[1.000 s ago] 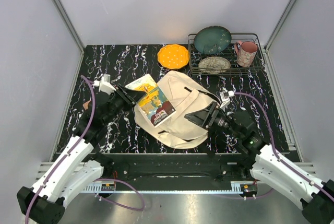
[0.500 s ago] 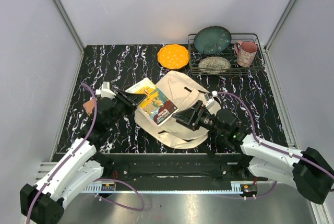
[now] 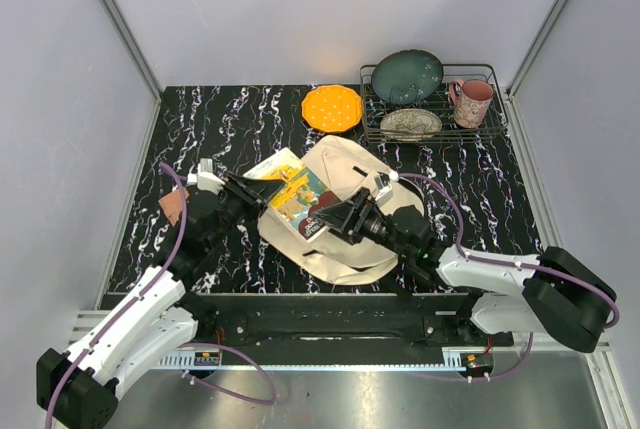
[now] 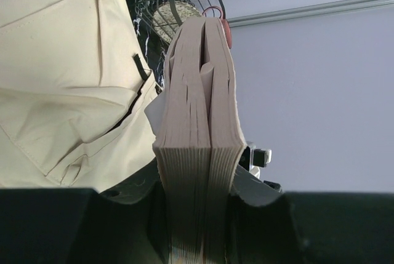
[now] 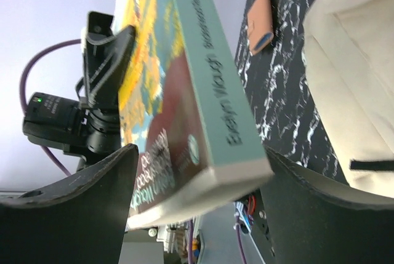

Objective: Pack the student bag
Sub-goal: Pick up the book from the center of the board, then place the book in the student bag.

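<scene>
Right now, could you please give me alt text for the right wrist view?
A teal-spined paperback sits between the right arm's fingers, which stand open, its far end clamped in the left arm's fingers. The cream student bag lies at right on the black marbled table, where a small tan object also rests.

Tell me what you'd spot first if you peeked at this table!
A colourful paperback held over the cream backpack in the middle, pinched by the left gripper while the open right gripper frames its corner. Behind, a bright orange plate sits beside a wire rack with a teal plate and pink mug.
</scene>
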### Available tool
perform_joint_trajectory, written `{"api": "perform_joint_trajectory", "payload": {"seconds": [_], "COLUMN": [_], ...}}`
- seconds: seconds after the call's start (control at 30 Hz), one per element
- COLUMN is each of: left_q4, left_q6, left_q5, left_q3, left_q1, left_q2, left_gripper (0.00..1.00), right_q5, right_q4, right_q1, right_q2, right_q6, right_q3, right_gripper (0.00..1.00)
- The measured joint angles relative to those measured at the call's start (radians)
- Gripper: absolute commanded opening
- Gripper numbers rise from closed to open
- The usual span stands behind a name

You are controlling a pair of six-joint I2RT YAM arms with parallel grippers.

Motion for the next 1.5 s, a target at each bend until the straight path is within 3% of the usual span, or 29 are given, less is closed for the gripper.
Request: {"api": "perform_joint_trajectory", "payload": {"seconds": [0.17, 0.23, 0.33, 0.47, 0.5, 0.53, 0.6, 0.67, 0.7, 0.87, 1.0, 1.13, 1.33, 1.5], "left_q4": [0.013, 0.026, 0.031, 0.038, 0.04, 0.042, 0.047, 0.056, 0.05, -0.069, -0.101, -0.146, -0.278, -0.391], "left_q6": [-0.007, -0.011, -0.011, -0.014, -0.014, -0.014, -0.012, 0.001, 0.023, 0.191, 0.35, 0.506, 0.727, 0.852], "left_q5": [-0.002, -0.002, -0.005, -0.004, -0.004, -0.004, -0.001, 0.005, 0.012, 0.04, 0.06, 0.091, 0.064, 0.012], "left_q3": [-0.003, -0.003, -0.003, -0.003, -0.005, -0.005, -0.005, -0.005, 0.003, 0.151, 0.246, 0.33, 0.525, 0.678], "left_q1": [-0.003, -0.004, -0.003, -0.004, -0.004, -0.004, -0.004, -0.004, -0.006, -0.01, -0.019, -0.105, -0.329, -0.5], "left_q2": [0.0, 0.0, 0.0, 0.0, 0.0, 0.0, 0.002, 0.008, 0.014, 0.091, 0.114, 0.202, 0.468, 0.679], "left_gripper": [0.0, 0.0, 0.0, 0.02, 0.08, 0.36, 0.69, 0.95, 0.99, 0.99, 0.99, 0.99, 0.99, 0.99], "right_q5": [0.009, 0.01, 0.009, 0.011, 0.013, 0.014, 0.021, 0.029, 0.04, 0.164, 0.412, 0.652, 0.913, 1.032], "right_q4": [0.069, 0.09, 0.121, 0.138, 0.14, 0.139, 0.135, 0.111, 0.076, -0.261, -0.689, -1.121, -1.685, -1.96], "right_q1": [0.001, 0.001, 0.002, 0.008, 0.009, 0.009, 0.012, 0.015, 0.02, 0.031, 0.034, 0.032, 0.032, 0.032], "right_q2": [0.041, 0.053, 0.064, 0.064, 0.063, 0.061, 0.053, 0.026, -0.004, -0.285, -0.621, -0.833, -0.925, -0.924], "right_q6": [0.003, 0.01, 0.027, 0.044, 0.042, 0.047, 0.045, 0.037, 0.026, -0.04, -0.053, -0.012, 0.101, 0.21], "right_q3": [0.037, 0.038, 0.038, 0.038, 0.038, 0.038, 0.037, 0.032, 0.029, 0.019, 0.037, 0.082, 0.239, 0.36], "right_gripper": [0.49, 0.44, 0.46, 0.05, 0.0, 0.0, 0.0, 0.0, 0.0, 0.0, 0.0, 0.0, 0.0, 0.0]}}
